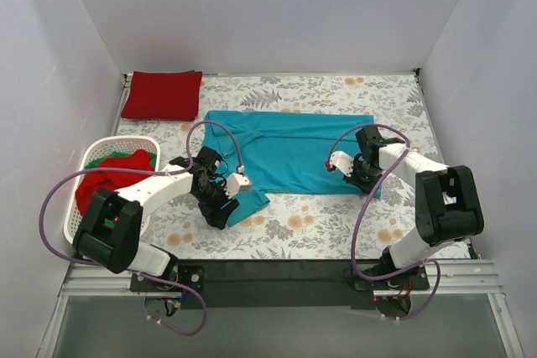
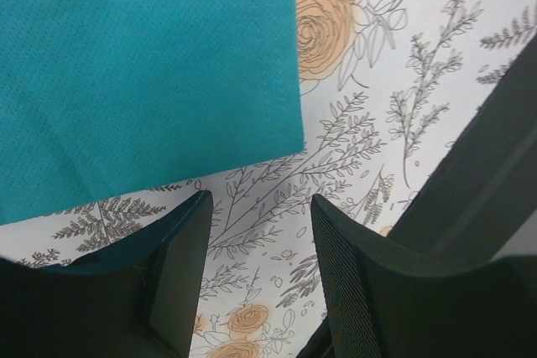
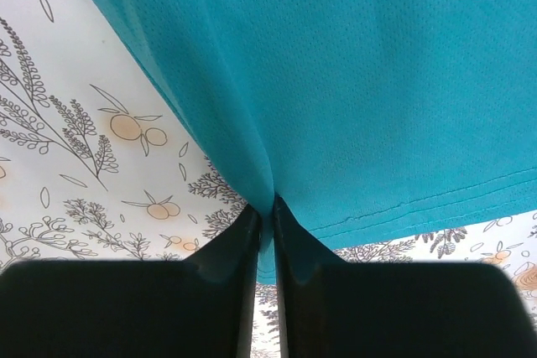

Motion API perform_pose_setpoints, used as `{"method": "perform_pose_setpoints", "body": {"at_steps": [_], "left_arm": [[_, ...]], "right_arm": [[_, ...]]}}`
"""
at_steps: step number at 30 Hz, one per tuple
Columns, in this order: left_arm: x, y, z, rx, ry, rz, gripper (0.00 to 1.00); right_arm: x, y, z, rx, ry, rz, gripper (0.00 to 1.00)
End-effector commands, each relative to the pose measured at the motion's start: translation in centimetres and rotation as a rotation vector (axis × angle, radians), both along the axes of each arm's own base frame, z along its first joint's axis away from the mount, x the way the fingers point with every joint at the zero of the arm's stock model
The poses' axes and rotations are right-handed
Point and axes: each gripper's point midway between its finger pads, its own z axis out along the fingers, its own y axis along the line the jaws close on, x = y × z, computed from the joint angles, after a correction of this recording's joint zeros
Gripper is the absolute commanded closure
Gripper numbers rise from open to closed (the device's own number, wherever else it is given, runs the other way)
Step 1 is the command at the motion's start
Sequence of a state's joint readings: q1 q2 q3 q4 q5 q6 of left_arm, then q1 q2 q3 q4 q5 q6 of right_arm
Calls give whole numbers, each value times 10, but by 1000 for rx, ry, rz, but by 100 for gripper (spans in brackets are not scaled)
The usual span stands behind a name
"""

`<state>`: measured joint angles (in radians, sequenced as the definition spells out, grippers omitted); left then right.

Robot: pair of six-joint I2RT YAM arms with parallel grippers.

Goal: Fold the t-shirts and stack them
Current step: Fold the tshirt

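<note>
A teal t-shirt (image 1: 285, 148) lies spread on the floral tablecloth, with one sleeve reaching toward the left arm. My right gripper (image 1: 367, 182) is at its near right corner, shut on a pinched fold of the teal fabric (image 3: 361, 81) by the hem; the cloth runs down between the closed jaws of that gripper (image 3: 267, 205). My left gripper (image 1: 220, 210) hovers by the sleeve edge. In the left wrist view this gripper (image 2: 260, 199) is open over bare tablecloth, holding nothing, with the teal cloth (image 2: 143, 73) just beyond the fingertips. A dark red t-shirt (image 1: 162, 95) lies folded at the far left corner.
A white laundry basket (image 1: 84, 165) stands at the left edge, holding a crumpled red t-shirt (image 1: 109, 184) and a green one (image 1: 105, 158). White walls close in the table on three sides. The arms' cables loop over the near part of the tablecloth (image 1: 310, 224).
</note>
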<state>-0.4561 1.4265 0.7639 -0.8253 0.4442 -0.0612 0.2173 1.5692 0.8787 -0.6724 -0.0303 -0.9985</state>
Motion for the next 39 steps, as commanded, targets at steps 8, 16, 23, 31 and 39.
{"method": "perform_pose_setpoints", "body": {"at_steps": [8,16,23,31,39], "left_arm": [[31,-12,26,1,-175,13,52],[48,-16,27,11,-217,-21,52],[45,-7,-13,71,-204,-48,52],[12,7,-23,124,-91,-96,84],[-15,4,8,77,11,-78,100]], "right_arm": [[5,0,-4,-1,-16,8,99],[6,2,-3,8,-8,9,99],[9,4,-4,11,-4,7,99],[2,4,-1,20,20,12,99],[-22,-1,9,19,28,33,99]]}}
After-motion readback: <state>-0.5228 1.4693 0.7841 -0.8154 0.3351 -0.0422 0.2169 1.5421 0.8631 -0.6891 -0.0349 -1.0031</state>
